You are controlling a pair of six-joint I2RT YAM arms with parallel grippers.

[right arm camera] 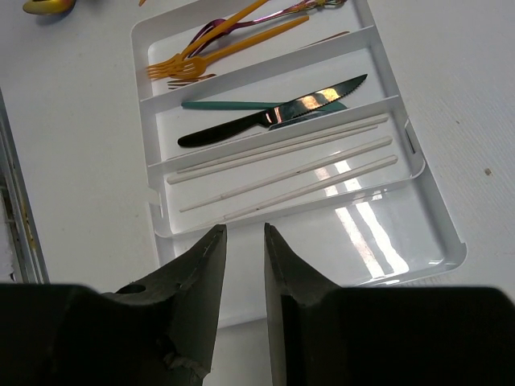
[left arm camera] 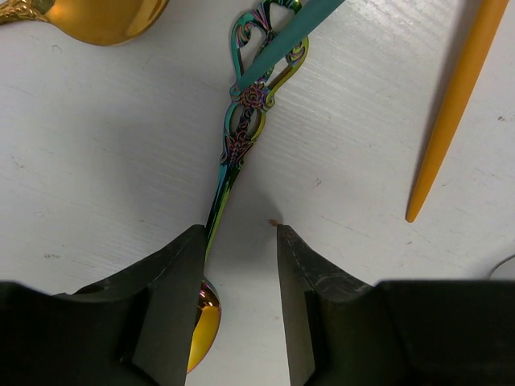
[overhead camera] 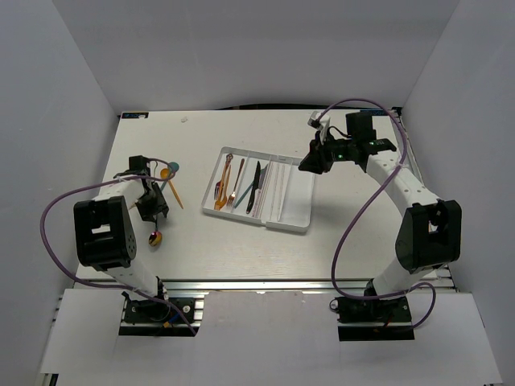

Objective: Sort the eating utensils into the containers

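From above, the left hand (overhead camera: 151, 207) sits low on the table (overhead camera: 241, 241) among loose utensils well left of the white tray (overhead camera: 299, 211), while the right hand (overhead camera: 314, 161) hangs by the tray's far right corner. The left wrist camera shows its fingers (left arm camera: 173, 305) partly spread around the neck of an iridescent spoon (left arm camera: 241, 137), which runs along one finger's inner edge. A teal handle (left arm camera: 282, 40) crosses the spoon's ornate end, with a gold spoon (left arm camera: 105, 16) and an orange handle (left arm camera: 455, 104) nearby. The right wrist camera shows that hand's fingers (right arm camera: 201, 281) narrowly parted, holding nothing, above the tray's nearest edge, where orange-gold forks (right arm camera: 201, 56), a black knife (right arm camera: 241, 125), a teal knife (right arm camera: 225, 104) and pale chopsticks (right arm camera: 282, 173) lie in adjoining compartments.
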